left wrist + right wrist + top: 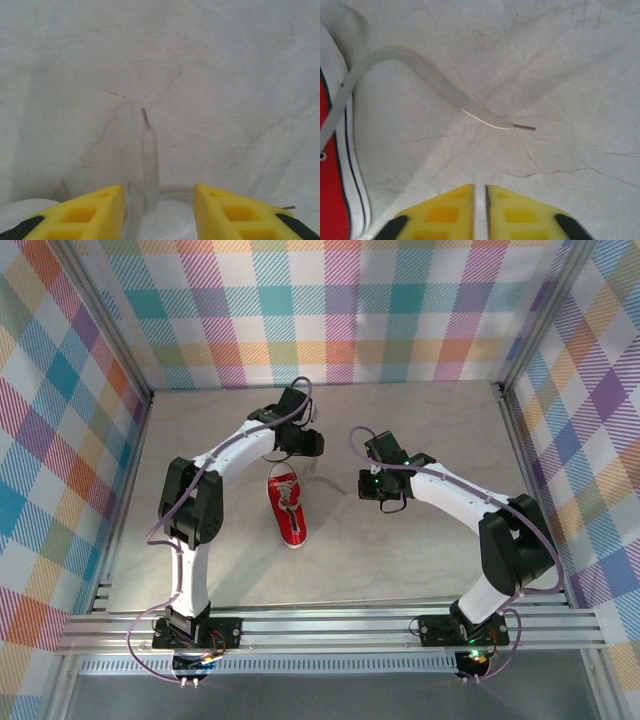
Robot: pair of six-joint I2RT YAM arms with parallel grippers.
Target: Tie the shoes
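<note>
Overhead, noted the red sneaker (287, 502) lying on the table (400, 570), a little toward 9 o'clock of centre, its length running from 12 to 6 o'clock. Found the left gripper (290, 453) just at the sneaker's 12 o'clock end, and the right gripper (388, 502) apart from it at 3 o'clock.

From the left wrist, recorded yellow fingers (100, 210) parted and released. Saw a whitish lace (150, 160) running loose between them toward 12 o'clock, ending flat on the table in a dark tip (145, 116).

From the right wrist, observed fingers (510, 210) drawn nearly together, clenched on nothing, with a thin slit between. Logged a second lace (435, 85) curving from beside the sneaker's white sole edge (355, 175) at 9 o'clock across toward 3 o'clock, clear of that gripper.
</note>
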